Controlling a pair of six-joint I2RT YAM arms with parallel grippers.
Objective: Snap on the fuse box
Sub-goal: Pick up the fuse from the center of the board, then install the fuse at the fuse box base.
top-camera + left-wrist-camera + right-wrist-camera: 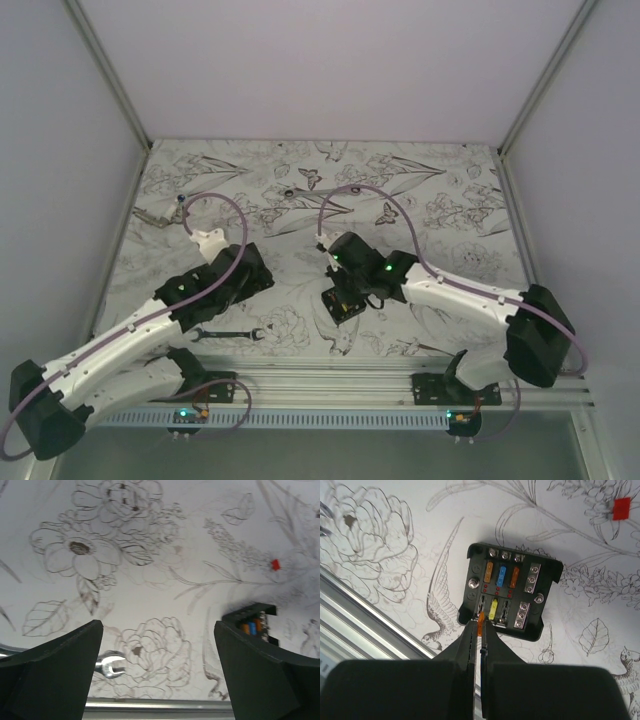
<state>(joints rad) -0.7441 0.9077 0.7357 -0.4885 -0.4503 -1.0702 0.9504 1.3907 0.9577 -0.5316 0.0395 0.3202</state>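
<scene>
The fuse box (510, 590) is a small black square box lying open-side up on the flowered table. Orange, blue and yellow fuses stand in its slots. My right gripper (480, 624) is shut on a small orange fuse (480, 621) and holds it just above the near edge of the box, beside an empty slot. In the top view the right gripper (343, 296) sits over the box (345, 307). My left gripper (159, 640) is open and empty. A corner of the fuse box (255, 621) shows behind its right finger.
A black-and-silver wrench (228, 335) lies near the front rail, its open end in the left wrist view (111, 663). A small red piece (621, 508) lies on the table beyond the box, also in the left wrist view (275, 564). A metal rail (330, 372) runs along the near edge.
</scene>
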